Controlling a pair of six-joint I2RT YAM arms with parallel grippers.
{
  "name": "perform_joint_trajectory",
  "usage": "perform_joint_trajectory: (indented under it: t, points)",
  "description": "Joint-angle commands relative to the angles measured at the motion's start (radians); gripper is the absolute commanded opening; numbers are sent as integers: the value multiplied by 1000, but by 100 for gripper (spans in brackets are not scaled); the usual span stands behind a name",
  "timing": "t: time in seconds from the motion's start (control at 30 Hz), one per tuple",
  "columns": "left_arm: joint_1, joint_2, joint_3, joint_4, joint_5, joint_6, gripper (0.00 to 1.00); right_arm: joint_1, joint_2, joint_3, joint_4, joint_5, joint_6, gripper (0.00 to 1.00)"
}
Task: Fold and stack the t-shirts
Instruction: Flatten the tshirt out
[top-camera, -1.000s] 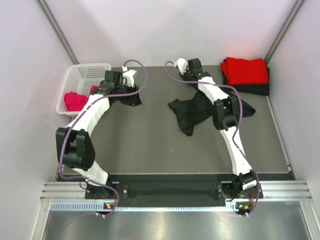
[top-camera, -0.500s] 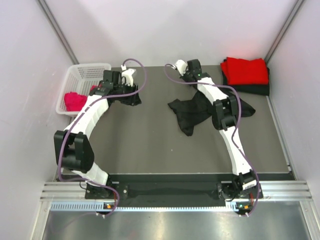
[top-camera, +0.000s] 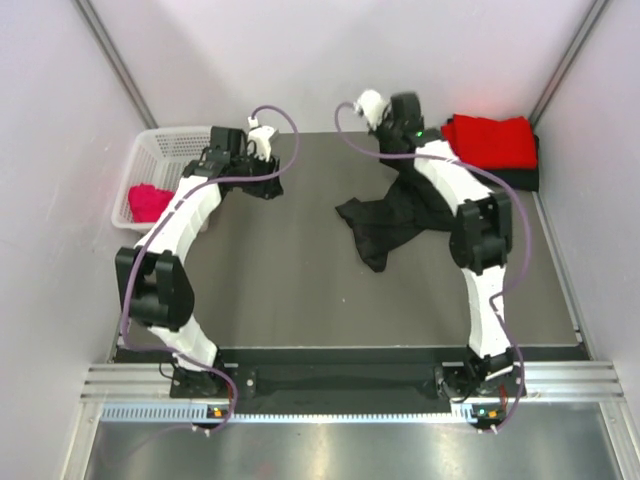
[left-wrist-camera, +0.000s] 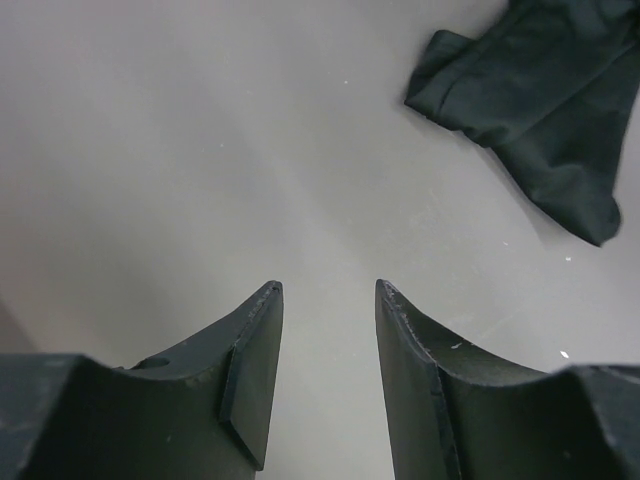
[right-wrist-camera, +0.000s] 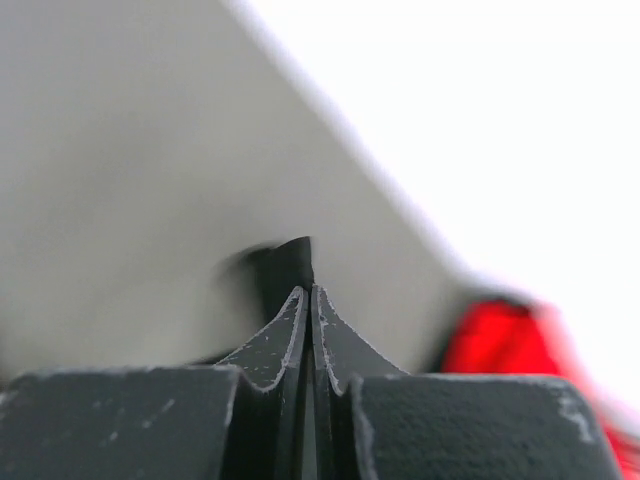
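A crumpled black t-shirt (top-camera: 378, 232) lies mid-table; one end of it rises under my right arm. My right gripper (top-camera: 404, 160) is shut on that shirt and holds it lifted near the back of the table. In the right wrist view the jaws (right-wrist-camera: 306, 290) are closed with a bit of black cloth (right-wrist-camera: 288, 262) sticking out at the tips. My left gripper (top-camera: 265, 185) is open and empty at the back left, beside the basket. In the left wrist view its jaws (left-wrist-camera: 328, 290) stand apart over bare table, with the black shirt (left-wrist-camera: 545, 95) at top right.
A folded red t-shirt (top-camera: 490, 142) lies on a folded black one (top-camera: 522, 179) at the back right corner; the red also shows blurred in the right wrist view (right-wrist-camera: 490, 335). A white lattice basket (top-camera: 165, 148) at the back left holds a pink-red shirt (top-camera: 148, 202).
My right gripper has moved back and to the right, drawing one end of the black shirt up with it. My left gripper has shifted slightly toward the back.
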Motion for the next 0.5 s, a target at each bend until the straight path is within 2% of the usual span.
perform_joint_trajectory:
  t: [0.0,0.17,0.33,0.47]
  points:
    - [-29,83,71,-18,26,63,47,18,-280,22,62,-38,-14,0]
    - [-82,243,163,4,118,65,48,22,-418,34,14,3,-43,0]
    - [-134,460,323,-22,224,18,48,28,-482,43,-30,80,-69,0]
    - [-149,554,395,30,310,-45,48,34,-500,31,-50,87,-88,0]
